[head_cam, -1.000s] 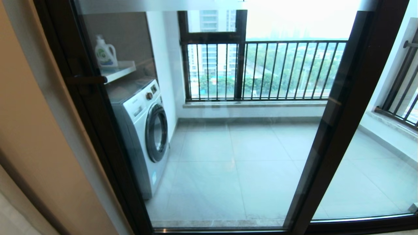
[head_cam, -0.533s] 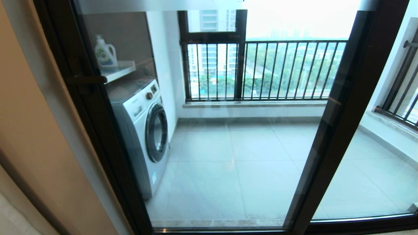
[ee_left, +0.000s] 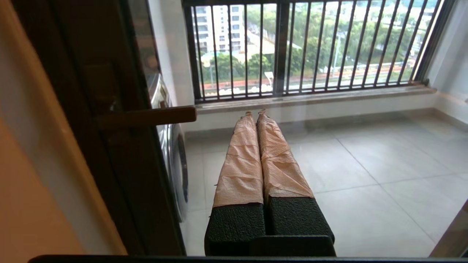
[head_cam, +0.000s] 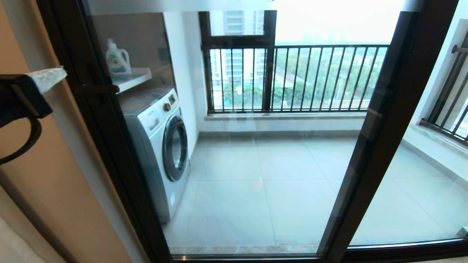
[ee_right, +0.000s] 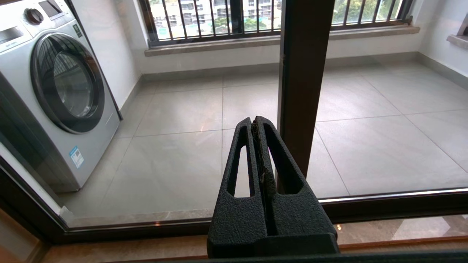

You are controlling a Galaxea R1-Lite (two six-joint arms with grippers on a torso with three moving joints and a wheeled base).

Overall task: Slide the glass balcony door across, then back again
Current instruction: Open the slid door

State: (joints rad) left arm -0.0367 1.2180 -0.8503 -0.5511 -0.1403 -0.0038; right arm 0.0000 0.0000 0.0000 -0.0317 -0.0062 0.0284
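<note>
The glass balcony door [head_cam: 256, 164] fills the head view, its dark brown left stile [head_cam: 106, 138] standing against the wall jamb. A slim dark handle [head_cam: 97, 88] juts from that stile. My left gripper [head_cam: 55, 75] enters at the head view's left edge, level with the handle and short of it. In the left wrist view the left gripper [ee_left: 256, 114] is shut on nothing, its tape-wrapped fingers [ee_left: 241, 164] pressed together, with the handle [ee_left: 146, 117] off to one side and not touched. My right gripper [ee_right: 255, 122] is shut, low before the door's other stile [ee_right: 303, 73].
Behind the glass stand a washing machine [head_cam: 161, 146], a shelf [head_cam: 133, 78] with a detergent bottle [head_cam: 117, 60], and a window with black railing bars [head_cam: 292, 78]. A beige wall [head_cam: 36, 182] lies left of the door, a second glass pane [head_cam: 420, 182] right, the floor track [head_cam: 256, 255] below.
My left gripper has come into the head view at the left edge, near the handle's height. The door has not moved.
</note>
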